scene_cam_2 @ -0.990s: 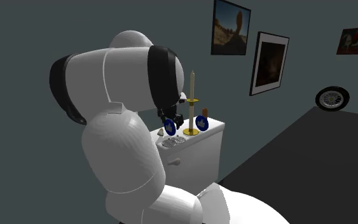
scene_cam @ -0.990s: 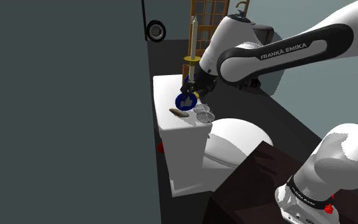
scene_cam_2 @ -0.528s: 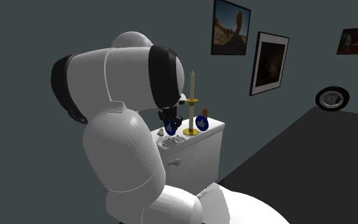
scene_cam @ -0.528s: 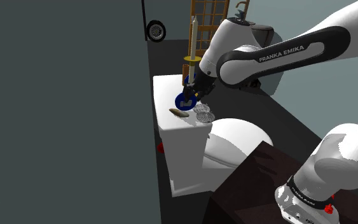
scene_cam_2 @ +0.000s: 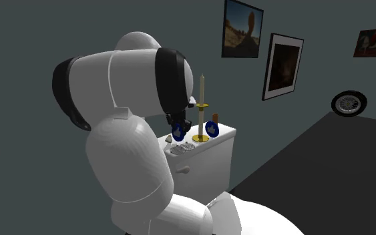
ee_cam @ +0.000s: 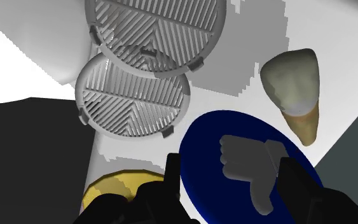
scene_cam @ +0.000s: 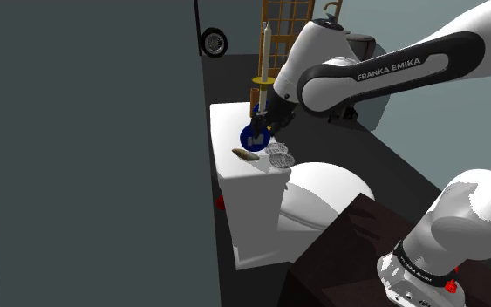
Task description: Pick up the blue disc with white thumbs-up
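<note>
The blue disc (scene_cam: 251,136) with a white thumbs-up hangs a little above the white toilet tank lid (scene_cam: 231,122), clasped between the black fingers of my gripper (scene_cam: 262,128). In the wrist view the disc (ee_cam: 204,145) sits between the two fingers, and the gripper (ee_cam: 231,168) is shut on its edges. In the second exterior view the disc (scene_cam_2: 178,131) hangs under the gripper (scene_cam_2: 180,125), beside the candlestick.
On the tank lid stand a tall candle in a gold holder (scene_cam: 263,63), two round grey slotted discs (ee_cam: 133,95) and a beige tooth-shaped piece (ee_cam: 295,89). A dark wall (scene_cam: 86,148) rises close beside the tank. The white toilet lid (scene_cam: 322,196) lies below.
The gripper has risen slightly with the blue disc held in it, and the disc has turned a little. The things on the tank lid have not moved.
</note>
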